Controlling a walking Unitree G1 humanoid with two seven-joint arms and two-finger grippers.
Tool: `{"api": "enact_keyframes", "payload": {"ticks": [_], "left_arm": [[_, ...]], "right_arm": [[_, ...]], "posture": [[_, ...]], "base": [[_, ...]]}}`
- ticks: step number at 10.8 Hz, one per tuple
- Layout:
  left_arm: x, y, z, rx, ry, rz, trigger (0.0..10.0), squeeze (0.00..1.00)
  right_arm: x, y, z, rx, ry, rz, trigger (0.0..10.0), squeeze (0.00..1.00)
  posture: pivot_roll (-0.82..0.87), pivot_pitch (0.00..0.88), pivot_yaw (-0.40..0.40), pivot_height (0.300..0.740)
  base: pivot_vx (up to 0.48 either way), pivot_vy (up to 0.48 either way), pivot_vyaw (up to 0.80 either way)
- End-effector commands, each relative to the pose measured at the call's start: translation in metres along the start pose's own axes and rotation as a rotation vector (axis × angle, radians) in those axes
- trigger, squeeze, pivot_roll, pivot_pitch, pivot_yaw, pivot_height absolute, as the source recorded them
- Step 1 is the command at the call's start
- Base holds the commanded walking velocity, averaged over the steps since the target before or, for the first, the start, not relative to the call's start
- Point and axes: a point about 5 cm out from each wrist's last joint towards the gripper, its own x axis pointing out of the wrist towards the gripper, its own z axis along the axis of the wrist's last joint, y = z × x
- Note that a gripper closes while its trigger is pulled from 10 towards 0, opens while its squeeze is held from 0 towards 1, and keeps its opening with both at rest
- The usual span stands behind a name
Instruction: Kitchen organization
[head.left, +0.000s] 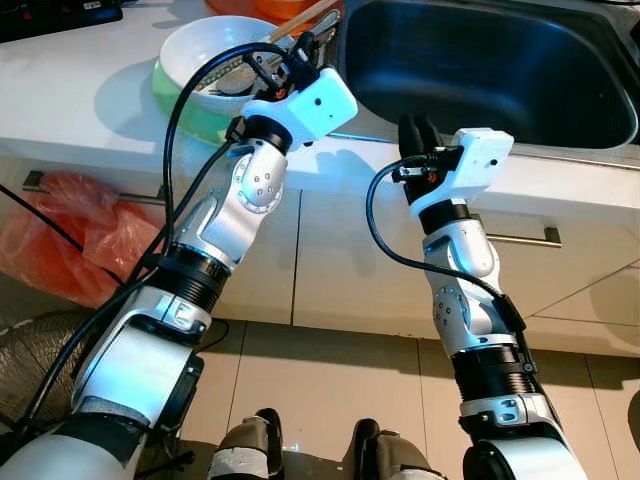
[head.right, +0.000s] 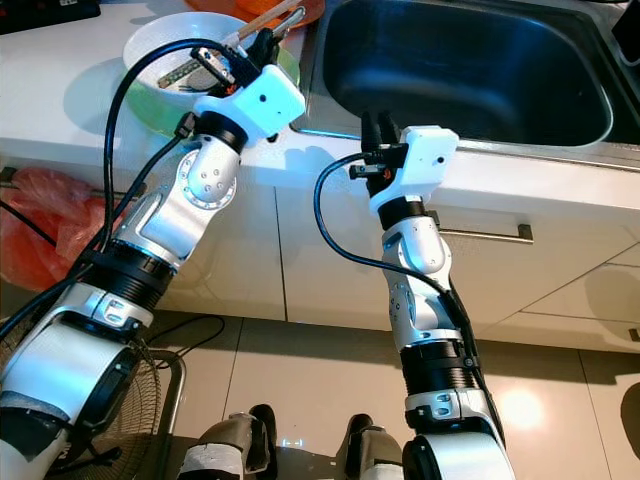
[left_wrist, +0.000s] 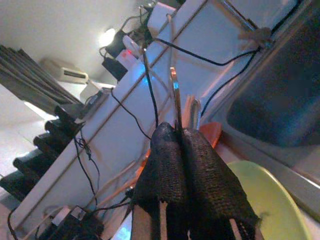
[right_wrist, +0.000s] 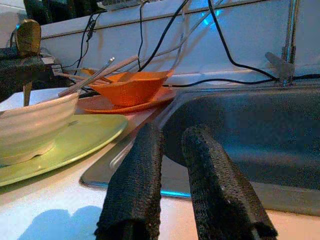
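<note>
1. On your far left, an orange plastic bag (head.left: 70, 235) hangs from a cupboard handle, below the counter.
2. On the white counter (head.left: 90, 100) you see a white bowl (head.left: 195, 55) standing on a green plate (head.left: 185, 115).
3. Your left gripper (head.left: 300, 50) is up over the right side of that bowl. Its two fingers are pressed together on a thin metal utensil (left_wrist: 175, 97). You cannot tell if it is a spoon or a fork.
4. Black cables from the left arm loop in front of the bowl and hide part of it.
5. Behind the bowl there is an orange bowl (right_wrist: 130, 87) on an orange plate (right_wrist: 120, 104), with chopsticks (right_wrist: 92, 75) sticking out.
6. Next comes the dark sink (head.left: 480, 70). Your right gripper (head.left: 417, 135) is at its front edge, over the counter. Its fingers (right_wrist: 137, 185) are a little apart and hold nothing.
7. Under the counter on the right is a cupboard with a metal handle (head.left: 525, 237).
</note>
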Motion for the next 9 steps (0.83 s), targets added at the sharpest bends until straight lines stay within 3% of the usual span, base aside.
{"api": "enact_keyframes", "payload": {"ticks": [1,4,5,6,7,8,9], "left_arm": [[0.000,0.003,0.008,-0.007,-0.038,0.007,0.0,0.00],[0.003,0.011,0.018,0.068,-0.082,0.023,0.0,0.00],[0.004,0.012,0.022,0.059,-0.091,0.022,0.0,0.00],[0.004,0.012,0.025,-0.015,-0.089,-0.014,0.0,0.00],[0.003,0.010,0.030,-0.156,-0.094,-0.055,7.2,0.00],[0.002,0.015,0.035,-0.278,-0.105,-0.035,10.0,0.00],[0.003,0.018,0.037,-0.327,-0.111,-0.035,10.0,0.00]], "right_arm": [[0.001,-0.002,0.001,0.004,-0.010,-0.005,10.0,0.00],[0.001,-0.002,0.000,0.007,-0.008,-0.007,10.0,0.00],[0.001,-0.002,0.000,0.008,-0.007,-0.007,10.0,0.00],[0.001,-0.002,0.000,0.007,-0.007,-0.005,10.0,0.00],[0.001,-0.001,0.000,0.007,-0.006,-0.003,10.0,0.00],[0.002,-0.001,0.000,0.008,-0.005,0.000,10.0,0.00],[0.002,-0.001,0.000,0.009,-0.004,0.001,10.0,0.00]], "posture": [[0.16,0.205,-0.022,0.740],[0.17,0.206,-0.023,0.740],[0.17,0.206,-0.024,0.740],[0.17,0.207,-0.026,0.740],[0.17,0.208,-0.026,0.740],[0.17,0.208,-0.027,0.740],[0.17,0.208,-0.028,0.740]], "base": [[0.000,0.000,0.00],[0.000,0.000,0.00],[0.000,0.000,0.00],[0.000,0.000,0.00],[0.000,0.000,0.00],[0.000,0.000,0.00],[0.000,0.000,0.00]]}}
